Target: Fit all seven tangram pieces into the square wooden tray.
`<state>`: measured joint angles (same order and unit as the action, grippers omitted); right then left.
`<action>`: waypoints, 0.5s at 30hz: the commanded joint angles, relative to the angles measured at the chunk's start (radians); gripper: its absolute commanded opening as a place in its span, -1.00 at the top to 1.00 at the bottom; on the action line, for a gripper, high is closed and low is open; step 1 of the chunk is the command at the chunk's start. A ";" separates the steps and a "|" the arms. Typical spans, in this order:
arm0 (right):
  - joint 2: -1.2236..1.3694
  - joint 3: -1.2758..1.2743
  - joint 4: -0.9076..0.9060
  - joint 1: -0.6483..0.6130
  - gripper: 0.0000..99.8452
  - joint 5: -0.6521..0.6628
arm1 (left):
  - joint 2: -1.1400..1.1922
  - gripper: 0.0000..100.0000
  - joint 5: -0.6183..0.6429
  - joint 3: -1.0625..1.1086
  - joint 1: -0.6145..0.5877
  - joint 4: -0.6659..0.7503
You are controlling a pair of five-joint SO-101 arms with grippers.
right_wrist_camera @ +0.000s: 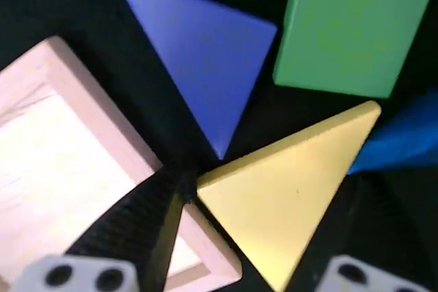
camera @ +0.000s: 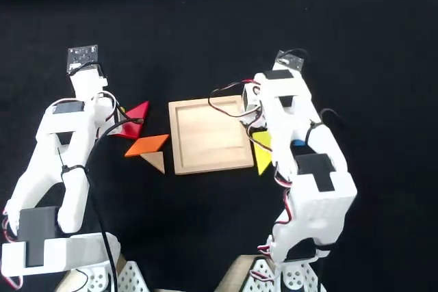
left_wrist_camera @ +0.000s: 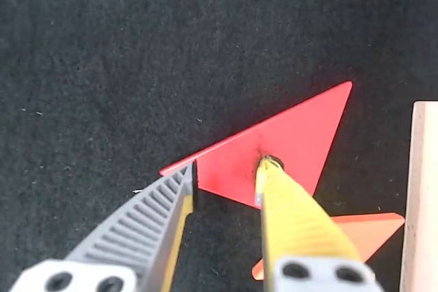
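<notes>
The left hand [left_wrist_camera: 230,166], open, straddles the red triangle [left_wrist_camera: 294,135] (not yet clamped). The square wooden tray [camera: 174,138] lies near, to its right.

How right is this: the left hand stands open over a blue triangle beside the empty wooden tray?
Not quite. The left wrist view shows the left hand open over a red triangle, not blue. The wooden tray beside it is empty.

The tray [camera: 174,138] is hemmed by a red triangle [camera: 140,112] and orange piece [camera: 146,145] on one side, a yellow triangle [camera: 262,154] on the other; open surface [camera: 205,39] lies beyond.
</notes>
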<state>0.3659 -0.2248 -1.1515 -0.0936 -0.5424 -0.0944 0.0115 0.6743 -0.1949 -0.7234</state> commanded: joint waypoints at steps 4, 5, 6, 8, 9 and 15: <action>0.022 0.039 -0.051 -0.009 0.30 -0.005 | -0.005 0.68 0.009 -0.048 -0.002 0.015; 0.024 0.039 -0.060 -0.009 0.30 -0.005 | -0.005 0.68 0.009 -0.048 -0.002 0.015; 0.024 0.039 -0.066 -0.009 0.30 -0.005 | -0.005 0.68 0.009 -0.048 -0.002 0.015; 0.027 0.039 -0.066 -0.005 0.35 -0.005 | -0.005 0.68 0.009 -0.048 -0.002 0.015; 0.027 0.039 -0.066 -0.003 0.41 -0.003 | -0.005 0.68 0.009 -0.048 -0.002 0.015; 0.024 0.041 -0.061 -0.003 0.61 -0.002 | -0.005 0.68 0.009 -0.048 -0.002 0.015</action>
<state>0.3920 -0.2002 -1.2006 -0.0905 -0.5439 -0.0944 0.0115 0.6743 -0.1949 -0.7234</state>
